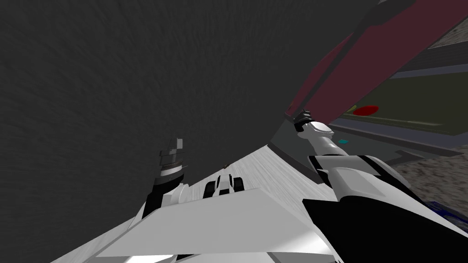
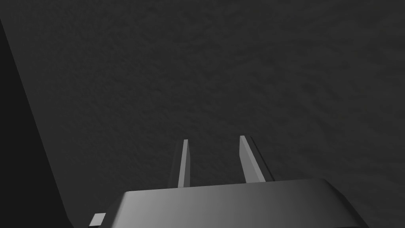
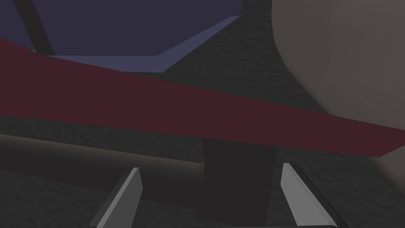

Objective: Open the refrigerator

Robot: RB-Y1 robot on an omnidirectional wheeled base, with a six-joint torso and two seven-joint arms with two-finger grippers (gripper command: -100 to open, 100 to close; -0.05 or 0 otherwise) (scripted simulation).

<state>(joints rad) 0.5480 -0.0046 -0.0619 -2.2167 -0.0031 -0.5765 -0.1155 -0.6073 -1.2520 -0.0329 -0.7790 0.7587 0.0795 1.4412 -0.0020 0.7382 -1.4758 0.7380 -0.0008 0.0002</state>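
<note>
Opening target: the refrigerator's dark red door (image 1: 365,50) is on the far right. A dark green shelf (image 1: 411,98) with a round red thing (image 1: 365,110) shows beside it, so the door looks partly open.
Handle: a dark bar (image 3: 79,156) on a dark post (image 3: 237,166) sits just under the red door. It is likely the handle.
Right gripper (image 3: 210,168): it is at the door's near edge. Its fingers are wide apart with the post between them, not pressing it.
Left gripper (image 2: 213,138): it is on the left, near a big dark grey wall (image 1: 114,68). Its fingers are apart and hold nothing.
What could go wrong: pulling with the fingers still apart could make the hand slip off. Pulling straight, not along the door's swing, could twist the bar loose.
</note>
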